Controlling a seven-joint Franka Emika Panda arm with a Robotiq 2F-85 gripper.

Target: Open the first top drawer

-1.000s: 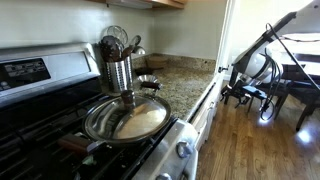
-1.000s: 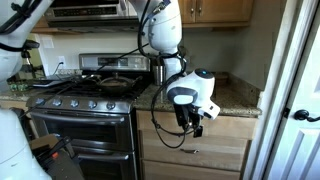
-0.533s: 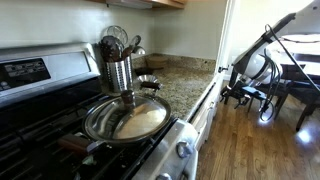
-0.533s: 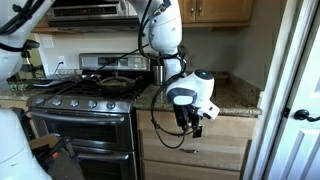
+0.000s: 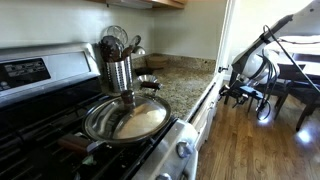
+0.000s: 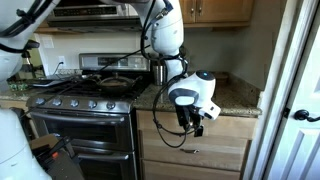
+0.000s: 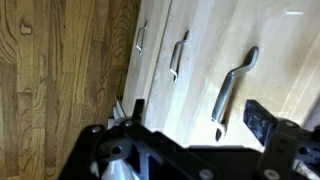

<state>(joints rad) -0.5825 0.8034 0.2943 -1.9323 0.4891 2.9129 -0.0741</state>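
Note:
The first top drawer (image 6: 228, 128) is shut, just under the granite counter to the right of the stove. Its front looks light wood here, and its inside is hidden. In the wrist view its curved metal handle (image 7: 233, 88) is the nearest of three handles. My gripper (image 6: 194, 123) hangs in front of this drawer's middle. It is open, and in the wrist view (image 7: 200, 115) the handle's lower end lies between the two dark fingers without being touched. The gripper also shows at the counter's edge in an exterior view (image 5: 240, 92).
The steel stove (image 6: 85, 125) stands next to the drawers, with a pan (image 5: 125, 118) on top and a utensil holder (image 5: 118, 70) on the counter beside it. Two lower drawer handles (image 7: 177, 53) show below. A white door frame (image 6: 280, 100) bounds the far side, above a wood floor (image 5: 255, 145).

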